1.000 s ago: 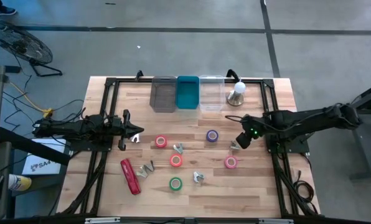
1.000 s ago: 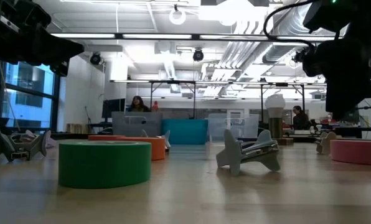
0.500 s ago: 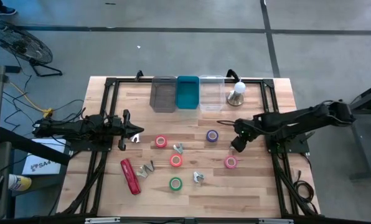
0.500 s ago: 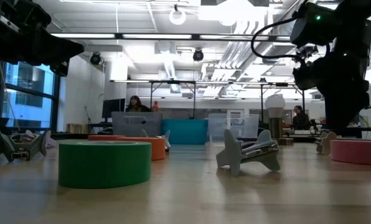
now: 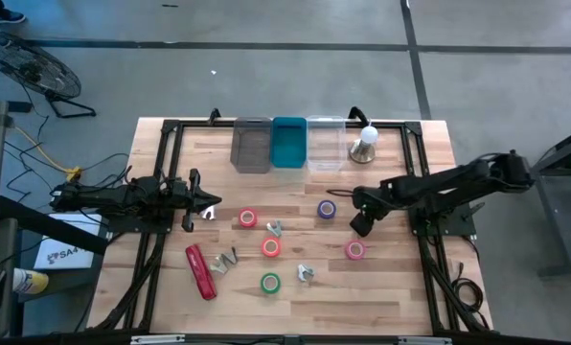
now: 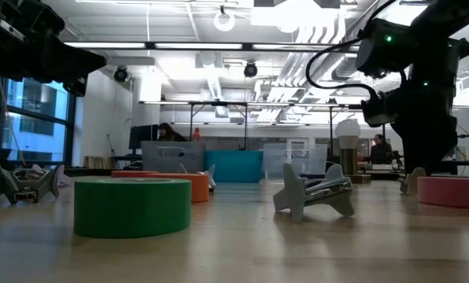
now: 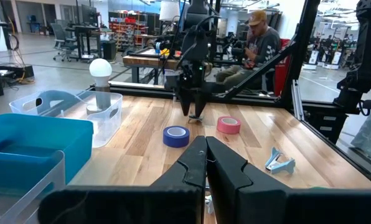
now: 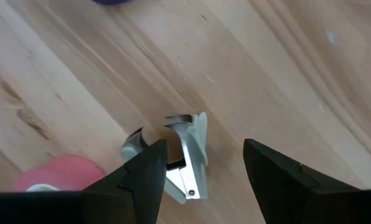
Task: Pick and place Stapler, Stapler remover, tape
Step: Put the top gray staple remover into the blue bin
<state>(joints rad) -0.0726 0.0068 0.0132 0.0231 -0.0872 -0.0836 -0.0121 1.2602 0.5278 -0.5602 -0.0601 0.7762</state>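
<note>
Nothing binned: stapler [image 5: 200, 272] and tape [image 5: 270, 284] lie mid-table; right gripper [image 5: 359, 224], fingers apart, hovers over a staple remover [image 8: 187, 157]; left gripper [image 5: 207, 201] shut.

pale planked wood table [image 5: 400, 287], glossy silvery metal staple remover [image 8: 188, 162], smooth translucent plastic bin [image 7: 104, 115].
</note>
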